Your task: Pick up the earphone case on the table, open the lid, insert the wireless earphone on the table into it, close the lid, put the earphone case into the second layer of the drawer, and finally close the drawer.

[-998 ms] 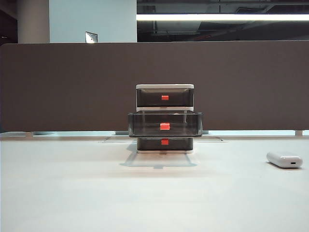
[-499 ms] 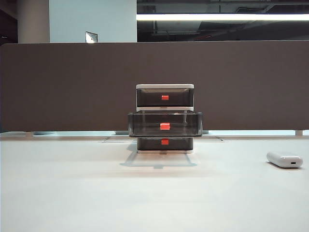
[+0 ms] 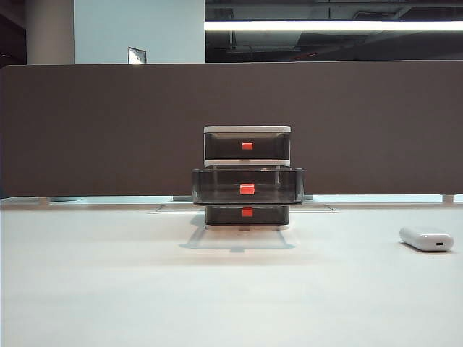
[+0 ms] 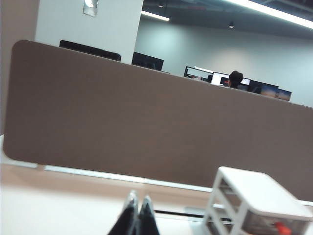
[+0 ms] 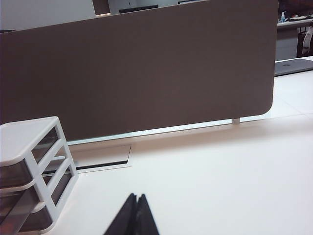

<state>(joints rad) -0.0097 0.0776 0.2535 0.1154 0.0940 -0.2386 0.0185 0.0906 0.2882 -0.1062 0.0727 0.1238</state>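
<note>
The white earphone case [image 3: 427, 238] lies on the table [image 3: 108, 289] at the far right of the exterior view. The drawer [image 3: 247, 177] stands at the middle back; its second layer [image 3: 247, 186] is pulled out toward the camera, the top and bottom drawers are pushed in. The wireless earphone is out of view. Neither arm shows in the exterior view. My left gripper [image 4: 138, 200] is shut and empty, raised over the table with the drawer [image 4: 254, 205] off to one side. My right gripper [image 5: 136, 197] is also shut and empty, with the drawer [image 5: 34, 171] beside it.
A tall brown partition [image 3: 108, 130] closes off the back of the table. A cable slot [image 5: 100, 161] is set into the tabletop just behind the drawer unit. Office desks and monitors show beyond the partition.
</note>
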